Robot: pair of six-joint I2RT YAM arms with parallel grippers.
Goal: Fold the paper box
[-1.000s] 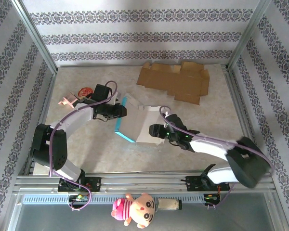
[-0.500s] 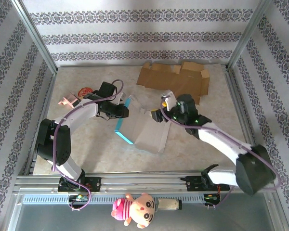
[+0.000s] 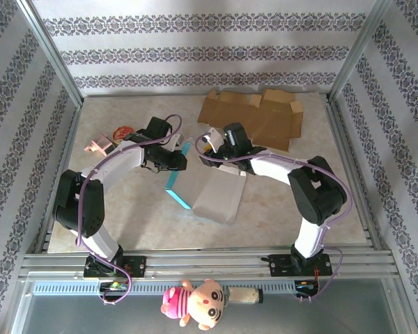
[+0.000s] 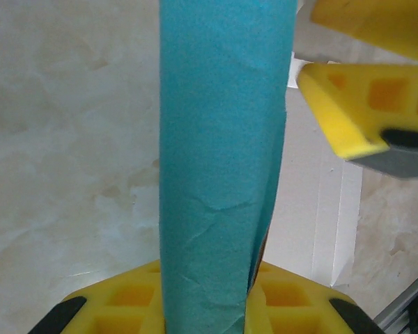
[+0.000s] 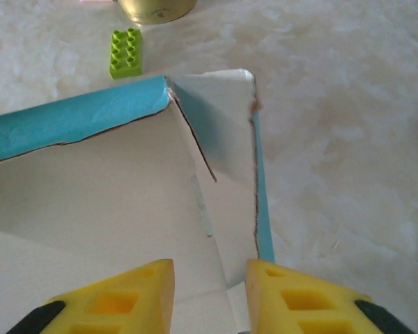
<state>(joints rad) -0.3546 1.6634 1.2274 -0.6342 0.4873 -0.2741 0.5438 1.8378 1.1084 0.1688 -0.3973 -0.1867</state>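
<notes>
Box [image 3: 212, 191], white inside and teal outside, shown partly raised at the middle of the table [image 3: 299, 202], between the two arms. The side wall is held upright by the left gripper [image 4: 205, 296], whose jaws are clamped on the teal card. The right gripper [image 5: 209, 289] is set at the far wall beside the corner, its jaws narrow and standing either side of the card's edge; whether the card is pinched cannot be told. The step in hand is judged to be the raising of the walls, with one corner flap seen leaning inward and not yet tucked. The next move is judged to call for the far wall being brought square to the side wall and the flap being pressed in, while the left grip is kept firm. Nothing is seen inside the box. A green brick [image 5: 125, 52] lies outside it, near the corner. Flat brown cardboard [image 3: 254, 118] lies at the far edge.
</notes>
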